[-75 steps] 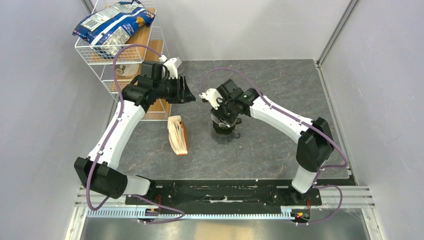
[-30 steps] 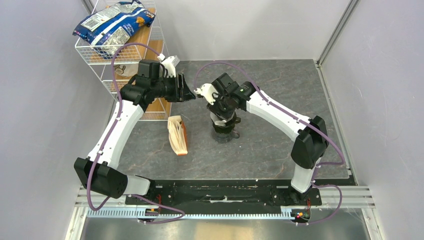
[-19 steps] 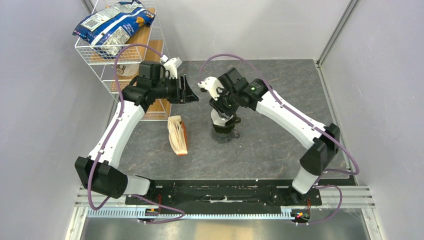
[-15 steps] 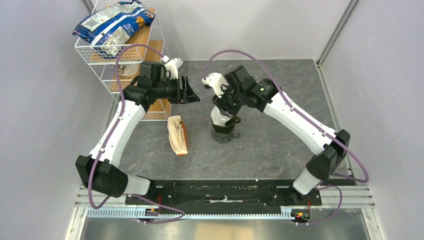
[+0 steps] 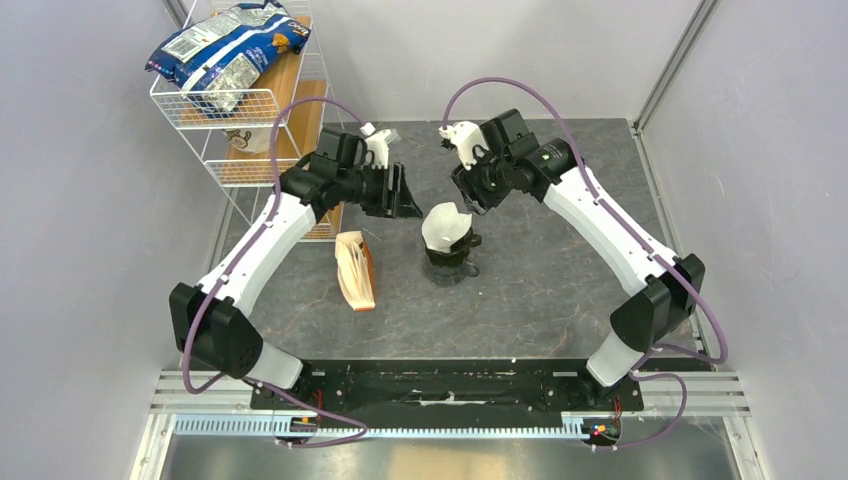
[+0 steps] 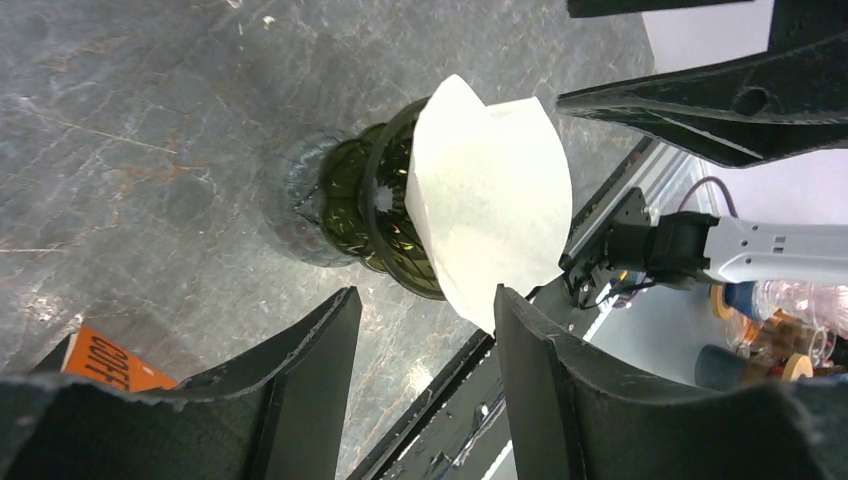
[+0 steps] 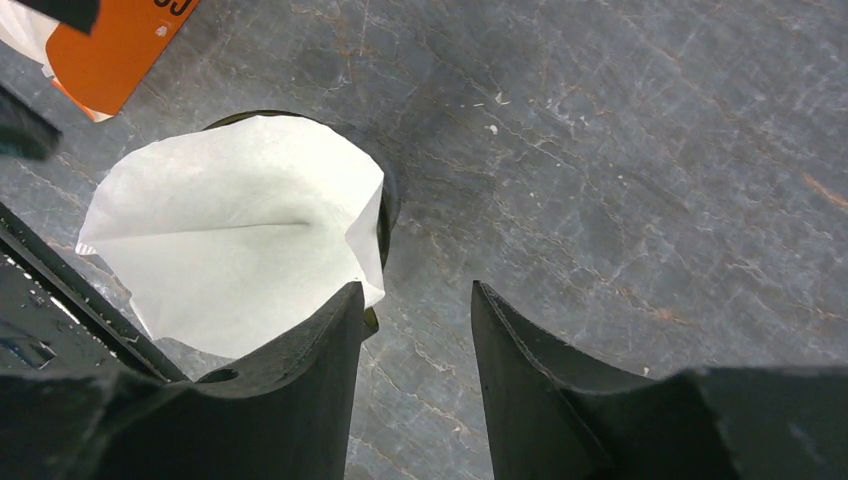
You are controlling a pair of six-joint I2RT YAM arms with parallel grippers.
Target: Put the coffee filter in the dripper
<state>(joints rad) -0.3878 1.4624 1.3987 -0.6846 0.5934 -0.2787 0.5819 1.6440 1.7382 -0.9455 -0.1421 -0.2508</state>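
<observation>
- Packet of filters (image 5: 356, 270): lay on the table (image 5: 560, 280), left of the dripper (image 6: 385, 215), apart from it.
- Coffee filter (image 5: 445, 226): sat open in the dripper, upper edge well above the rim.
- Left gripper (image 6: 425, 292): hung just left of the filter, jaws apart, held nothing.
- Right gripper (image 7: 415, 290): hung behind the dripper, jaws apart, empty.

Coffee filter (image 6: 490, 200): thin matt white paper, softly creased. Dripper (image 6: 385, 215): glossy translucent dark olive plastic, ribbed. Worktop (image 7: 650, 150): smooth grey stone-look surface, veined, low sheen. Packet (image 5: 355, 272) at 9 o'clock of dripper: tan paper, orange printed edge. Rack (image 5: 215, 110): white coated wire, wood-look shelves.
</observation>
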